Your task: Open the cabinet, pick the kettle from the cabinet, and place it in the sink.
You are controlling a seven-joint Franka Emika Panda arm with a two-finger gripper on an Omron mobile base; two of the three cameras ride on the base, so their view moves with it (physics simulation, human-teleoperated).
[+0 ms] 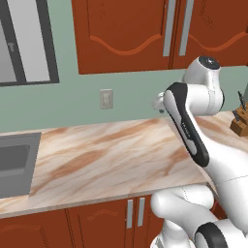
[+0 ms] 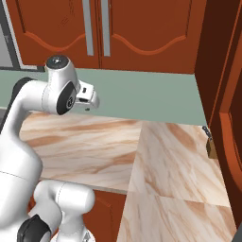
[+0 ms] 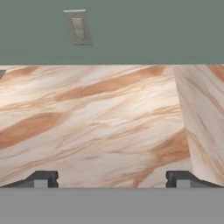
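I have the gripper (image 3: pixel 112 178) spread wide with nothing between its 2 dark fingertips (image 3: pixel 43 178), which stand far apart at the bottom of the hand view. It hangs above the countertop (image 3: pixel 100 127), looking down along the marbled tan surface toward the green wall (image 3: pixel 144 30), where I see a pale wall switch (image 3: pixel 78 27).

From the left base view, the arm (image 1: pixel 191 131) bends up from the lower right, with its hand end (image 1: pixel 159 102) close to the wall, level with the same switch (image 1: pixel 106 98). The cabinet (image 1: pixel 126 34) hangs overhead, both arched doors shut, and its 2 long silver handles (image 1: pixel 169 26) run side by side where the doors meet. The sink (image 1: pixel 14 162) sits at the far left of the counter, well apart from the arm; I can see only part of its dark grey basin. A knife block (image 1: pixel 240 121) stands on the counter at the right edge.

From the right base view, the hand end (image 2: pixel 88 97) points at the wall below the closed cabinet doors (image 2: pixel 142 33). I cannot see the kettle; the doors are closed.
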